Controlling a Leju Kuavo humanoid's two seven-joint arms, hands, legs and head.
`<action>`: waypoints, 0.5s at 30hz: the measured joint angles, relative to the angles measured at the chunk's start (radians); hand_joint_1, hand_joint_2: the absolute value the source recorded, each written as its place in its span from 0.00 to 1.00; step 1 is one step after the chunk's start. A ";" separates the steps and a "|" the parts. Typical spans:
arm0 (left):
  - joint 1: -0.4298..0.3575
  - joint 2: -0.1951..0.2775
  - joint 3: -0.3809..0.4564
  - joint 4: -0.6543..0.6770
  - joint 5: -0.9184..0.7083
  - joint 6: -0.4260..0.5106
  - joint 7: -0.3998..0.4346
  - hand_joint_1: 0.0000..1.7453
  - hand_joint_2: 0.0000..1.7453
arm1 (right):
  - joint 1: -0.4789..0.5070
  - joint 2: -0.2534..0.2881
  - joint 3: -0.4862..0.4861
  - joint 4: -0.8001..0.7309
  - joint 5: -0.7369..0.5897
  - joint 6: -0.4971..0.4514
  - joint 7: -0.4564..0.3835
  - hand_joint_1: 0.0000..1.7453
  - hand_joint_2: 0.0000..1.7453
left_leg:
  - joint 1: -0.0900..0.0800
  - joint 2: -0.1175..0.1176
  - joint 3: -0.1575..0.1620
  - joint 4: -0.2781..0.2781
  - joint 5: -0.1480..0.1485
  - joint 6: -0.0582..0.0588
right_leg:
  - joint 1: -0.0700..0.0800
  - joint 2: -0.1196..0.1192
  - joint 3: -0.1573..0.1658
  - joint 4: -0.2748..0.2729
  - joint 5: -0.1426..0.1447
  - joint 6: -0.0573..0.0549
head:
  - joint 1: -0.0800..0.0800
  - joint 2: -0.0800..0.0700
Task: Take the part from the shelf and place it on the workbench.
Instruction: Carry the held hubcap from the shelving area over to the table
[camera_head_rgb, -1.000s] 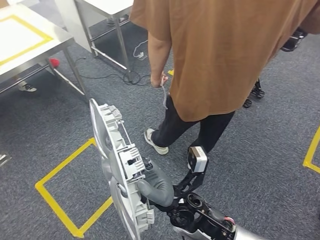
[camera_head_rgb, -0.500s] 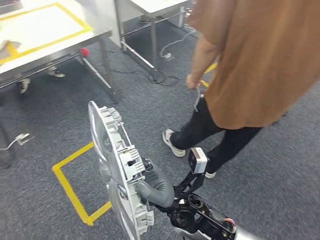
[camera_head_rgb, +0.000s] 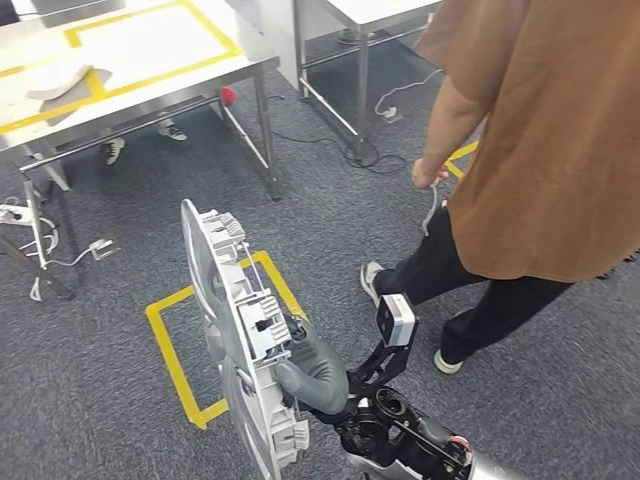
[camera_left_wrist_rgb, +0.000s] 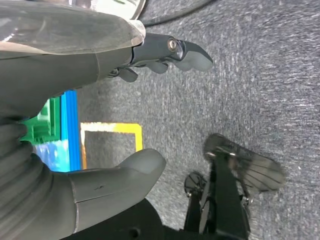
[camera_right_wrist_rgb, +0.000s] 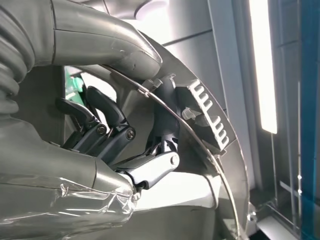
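Workbench (camera_head_rgb: 249, 62) now nearer, part (camera_head_rgb: 241, 330) in right hand (camera_head_rgb: 313, 370), carpet between.

- Head view: high, looking forward and down at grey carpet (camera_head_rgb: 113, 400).
- Left wrist view: close behind the left hand (camera_left_wrist_rgb: 113, 115), facing the carpet.
- Right wrist view: very close behind the right hand (camera_right_wrist_rgb: 94, 125); the head view shares this hand.

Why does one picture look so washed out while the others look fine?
Right wrist view: bright glare behind the part held by the right robot hand blows out the background. Head view: even light, sharp. Left wrist view: carpet slightly smeared.
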 joint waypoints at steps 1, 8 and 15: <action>-0.001 0.000 0.000 0.000 0.000 0.000 0.000 0.00 1.00 | 0.001 0.000 0.000 0.000 0.000 0.000 0.000 1.00 1.00 | 0.002 0.008 -0.033 0.066 -0.026 -0.005 | 0.001 -0.014 -0.001 0.000 0.000 0.000 | -0.005 0.000; -0.002 0.003 0.000 0.000 0.000 0.000 0.000 0.00 1.00 | -0.001 0.000 0.000 0.001 0.001 -0.001 0.001 1.00 1.00 | -0.001 0.066 0.100 -0.180 0.092 0.003 | 0.009 -0.079 0.003 0.007 -0.016 0.019 | -0.024 0.000; -0.002 0.002 0.000 0.000 0.000 0.000 -0.001 0.00 1.00 | -0.001 0.000 0.000 0.001 0.001 0.000 0.001 1.00 1.00 | 0.002 0.019 0.105 -0.192 0.092 0.048 | 0.003 -0.019 -0.065 0.185 -0.130 0.046 | 0.002 0.000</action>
